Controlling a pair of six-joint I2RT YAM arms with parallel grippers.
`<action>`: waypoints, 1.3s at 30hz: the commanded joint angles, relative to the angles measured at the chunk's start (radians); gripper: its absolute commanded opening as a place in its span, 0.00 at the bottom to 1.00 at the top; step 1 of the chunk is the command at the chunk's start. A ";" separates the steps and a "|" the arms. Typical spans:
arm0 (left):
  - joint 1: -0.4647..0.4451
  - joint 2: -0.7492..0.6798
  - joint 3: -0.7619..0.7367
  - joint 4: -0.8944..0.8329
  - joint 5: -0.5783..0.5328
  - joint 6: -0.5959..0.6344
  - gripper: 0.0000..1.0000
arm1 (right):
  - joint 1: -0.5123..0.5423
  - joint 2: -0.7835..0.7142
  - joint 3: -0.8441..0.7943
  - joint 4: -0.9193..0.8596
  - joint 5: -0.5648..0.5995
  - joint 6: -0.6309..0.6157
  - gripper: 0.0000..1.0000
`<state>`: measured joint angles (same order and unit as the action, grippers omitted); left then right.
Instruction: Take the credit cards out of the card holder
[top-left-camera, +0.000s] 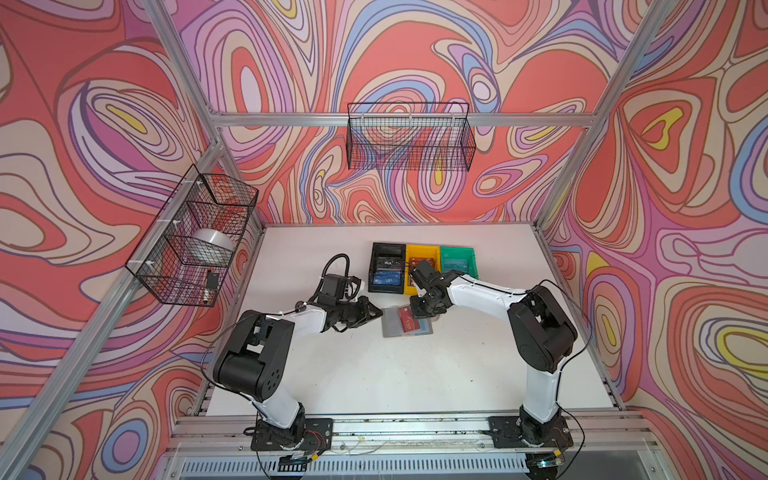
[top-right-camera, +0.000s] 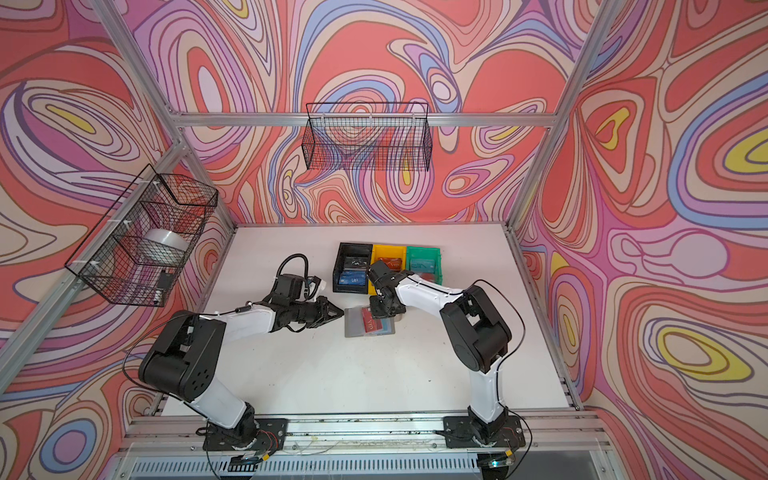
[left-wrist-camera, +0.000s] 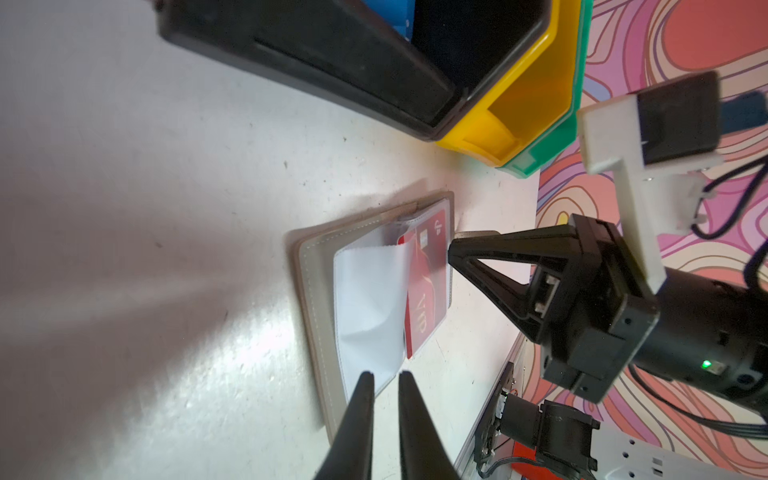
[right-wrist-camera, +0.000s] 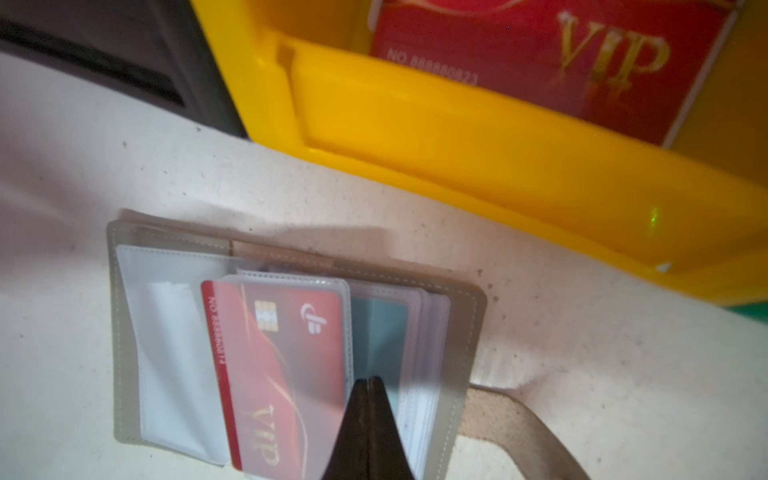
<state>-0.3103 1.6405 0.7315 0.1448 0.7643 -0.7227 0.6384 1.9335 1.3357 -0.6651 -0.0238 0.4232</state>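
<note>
While the flat grey book-like card holder (top-left-camera: 390, 330) lies open on the white tabletop (top-left-camera: 374, 374), near the black plastic bin (top-left-camera: 376, 254), yellow plastic bin (right-wrist-camera: 457, 137) and green plastic bin (top-left-camera: 457, 250), a thin red plastic credit card (right-wrist-camera: 282, 353) marked "VIP" sits in a clear plastic sleeve (right-wrist-camera: 348, 316), one long edge protruding. A light blue card (right-wrist-camera: 382, 328) shows in the sleeve behind it. The right gripper (right-wrist-camera: 370, 384) has its jaws pressed together, tips on the sleeve stack beside the red card. The left gripper (left-wrist-camera: 384, 395) is at the holder's opposite edge, jaws narrowly parted, gripping nothing.
</note>
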 joint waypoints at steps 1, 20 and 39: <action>-0.022 0.033 0.033 0.045 0.030 -0.031 0.16 | 0.008 -0.040 -0.009 -0.037 0.059 -0.002 0.00; -0.085 0.194 0.067 0.240 0.073 -0.133 0.24 | 0.008 -0.009 0.004 -0.006 0.006 -0.023 0.00; -0.114 0.270 0.111 0.237 0.061 -0.135 0.24 | 0.007 0.010 -0.008 -0.005 0.021 -0.023 0.00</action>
<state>-0.4164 1.8832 0.8227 0.3573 0.8261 -0.8433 0.6392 1.9301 1.3357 -0.6758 -0.0170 0.4046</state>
